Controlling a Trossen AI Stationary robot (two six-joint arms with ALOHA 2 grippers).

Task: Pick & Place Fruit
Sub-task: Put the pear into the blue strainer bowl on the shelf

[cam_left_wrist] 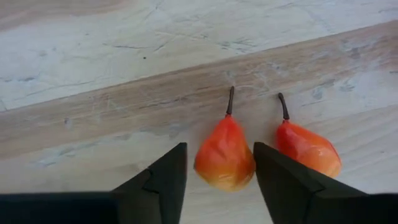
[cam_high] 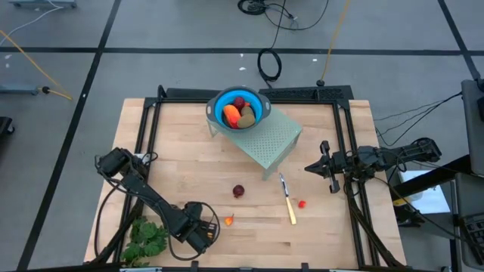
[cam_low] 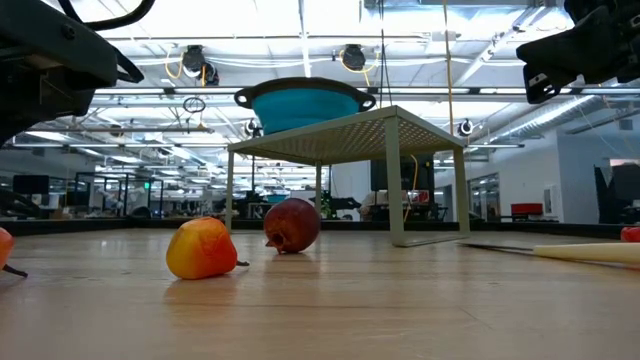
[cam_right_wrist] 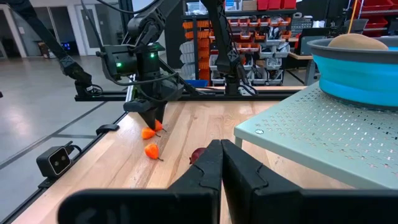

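Nearest the table's front edge, the left gripper (cam_left_wrist: 217,186) is lowered over a small orange-red pear (cam_left_wrist: 224,155), which lies between the two dark fingers (cam_left_wrist: 163,180). A gap is visible on one side, so the jaws are seen around the fruit rather than clamped on it; a firm grip cannot be confirmed. A second small pear (cam_left_wrist: 309,148) lies just beside the first, outside the far finger. A leafy green bunch (cam_high: 145,239) rests close to that arm at the table's corner.

Further in, a dark red ball (cam_high: 239,191) sits alone on the wooden table (cam_high: 189,159), with a yellow-handled knife (cam_high: 289,202) and a tiny orange-red bit (cam_high: 302,203) near it. Beyond these, a perforated green stand (cam_high: 274,138) carries a blue bowl (cam_high: 259,115) already holding several fruits. The right gripper (cam_right_wrist: 221,163) waits at the table's right side, its fingers pressed together and empty.

The main risk is judged to be the neighbouring pear: it could be nudged or rolled away by the outer finger as the jaws close. The rounded, tapering pear might also be squeezed out of an off-centre grip, or dropped during the lift up to the raised bowl.
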